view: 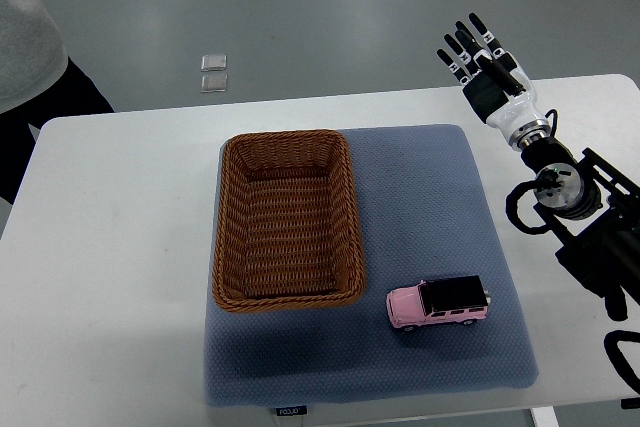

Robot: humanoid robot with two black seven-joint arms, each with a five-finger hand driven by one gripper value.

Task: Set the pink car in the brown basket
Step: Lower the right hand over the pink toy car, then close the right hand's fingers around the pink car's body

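nearest us lies the blue mat [420, 207] on the white table [120, 247], and reading from the left we find a person's grey sleeve [25, 27] at the far corner, then the brown basket [232, 237] standing empty on the mat's left half, then the pink car [440, 303] on the near right part of the mat, just beside the basket's near right corner but not touching it. farthest right, our right hand [478, 52] hovers past the table's far edge, fingers spread and holding nothing, well apart from the car. we judge the reach has not begun, so the next move calls for bringing that hand near and down over the car to close on its body.
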